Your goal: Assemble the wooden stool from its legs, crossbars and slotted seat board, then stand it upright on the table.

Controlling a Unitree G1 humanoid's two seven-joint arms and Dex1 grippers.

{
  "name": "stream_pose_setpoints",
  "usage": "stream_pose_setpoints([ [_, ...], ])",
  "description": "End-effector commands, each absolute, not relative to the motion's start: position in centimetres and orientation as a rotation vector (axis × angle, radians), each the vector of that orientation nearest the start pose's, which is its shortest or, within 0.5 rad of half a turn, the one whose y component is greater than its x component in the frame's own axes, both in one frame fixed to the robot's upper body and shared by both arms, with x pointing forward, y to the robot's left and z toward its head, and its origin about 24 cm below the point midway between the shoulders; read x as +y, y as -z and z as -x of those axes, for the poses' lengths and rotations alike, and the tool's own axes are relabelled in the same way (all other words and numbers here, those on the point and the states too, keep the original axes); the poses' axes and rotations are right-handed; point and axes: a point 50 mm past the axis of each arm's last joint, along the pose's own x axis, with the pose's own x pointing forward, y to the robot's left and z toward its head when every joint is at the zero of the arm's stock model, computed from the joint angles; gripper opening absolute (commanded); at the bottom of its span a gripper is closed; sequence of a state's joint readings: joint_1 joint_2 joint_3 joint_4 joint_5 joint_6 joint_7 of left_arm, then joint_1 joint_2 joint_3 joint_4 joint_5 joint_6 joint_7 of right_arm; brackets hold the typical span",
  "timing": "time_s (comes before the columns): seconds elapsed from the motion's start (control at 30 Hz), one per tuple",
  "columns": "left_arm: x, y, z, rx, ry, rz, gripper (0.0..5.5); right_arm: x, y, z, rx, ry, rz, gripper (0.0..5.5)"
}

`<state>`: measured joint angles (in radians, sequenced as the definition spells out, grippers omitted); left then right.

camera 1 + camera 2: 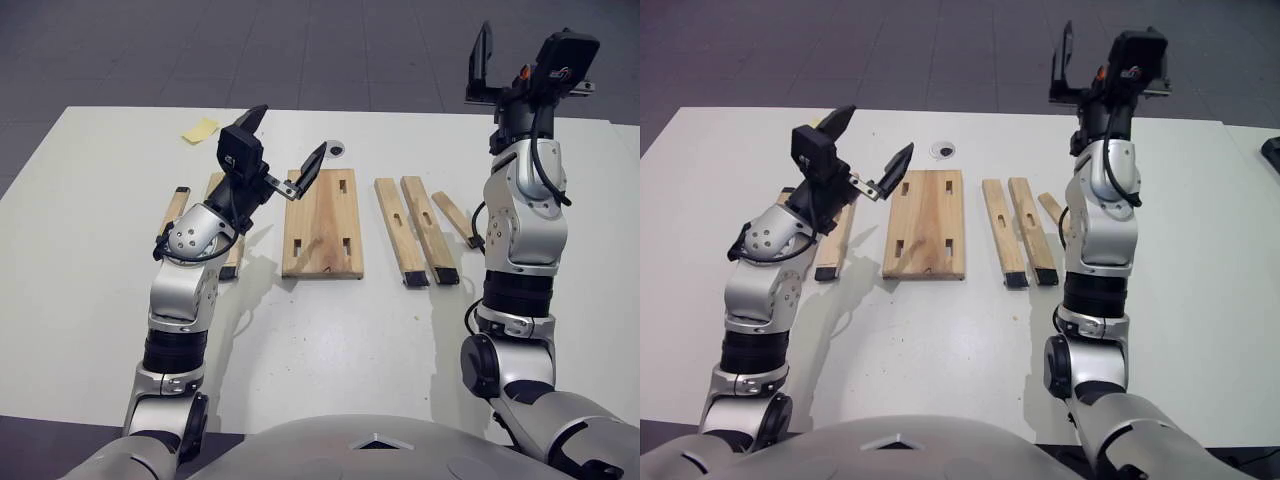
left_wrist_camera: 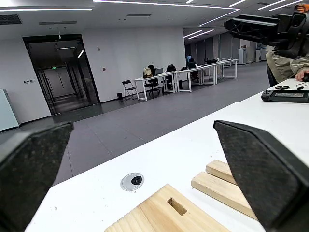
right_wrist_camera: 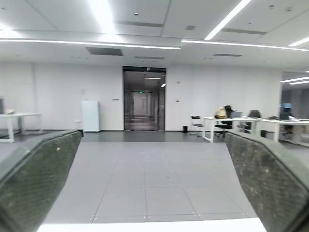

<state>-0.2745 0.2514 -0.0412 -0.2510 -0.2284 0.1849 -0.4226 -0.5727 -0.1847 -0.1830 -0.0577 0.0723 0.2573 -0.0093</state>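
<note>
Head cam: seeing board (image 1: 322,224) flat mid-table (image 1: 100,250), slots up. Got two legs (image 1: 398,230) side by side just right of it, a shorter bar (image 1: 455,217) beyond them, and more sticks (image 1: 176,210) on the left, partly behind the left arm. Left gripper (image 1: 292,128) spread wide, empty, raised over the board's far left corner. Right gripper (image 1: 512,60) held high, beyond the right-hand pieces.
Left wrist: looking over the board's slotted end between wide-apart fingers (image 2: 260,169).
Right wrist: fingers well apart too, nothing held.
</note>
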Motion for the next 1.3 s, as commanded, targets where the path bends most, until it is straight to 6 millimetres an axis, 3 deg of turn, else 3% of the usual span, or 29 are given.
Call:
stream_pose_setpoints([
  [0.03, 13.1, -16.0, -28.0, -0.316, 0.591, -0.114, 5.40, -20.8, -14.1, -32.4, -0.043, -0.008, 0.167, 5.38],
  [0.13, 13.5, -17.3, -27.9, -0.356, 0.569, -0.080, 5.40, -23.3, -10.2, -30.2, 0.133, -0.030, 0.186, 5.38],
  [0.2, 13.8, -18.2, -27.8, -0.385, 0.552, -0.047, 5.40, -24.3, -8.6, -29.2, 0.212, -0.025, 0.148, 5.38],
  [0.37, 14.4, -19.7, -27.8, -0.428, 0.524, 0.030, 5.40, -25.7, -5.5, -27.9, 0.388, -0.002, 0.102, 5.38],
  [0.57, 14.5, -19.6, -27.9, -0.412, 0.512, 0.045, 5.40, -26.1, -3.1, -27.1, 0.535, -0.038, 0.126, 5.38],
  [0.67, 14.4, -19.4, -27.9, -0.406, 0.503, 0.043, 5.40, -26.3, -2.5, -27.1, 0.579, -0.048, 0.142, 5.38],
  [1.3, 14.4, -18.7, -28.3, -0.354, 0.473, 0.025, 5.40, -25.6, -1.4, -26.5, 0.705, -0.135, 0.103, 2.86],
])
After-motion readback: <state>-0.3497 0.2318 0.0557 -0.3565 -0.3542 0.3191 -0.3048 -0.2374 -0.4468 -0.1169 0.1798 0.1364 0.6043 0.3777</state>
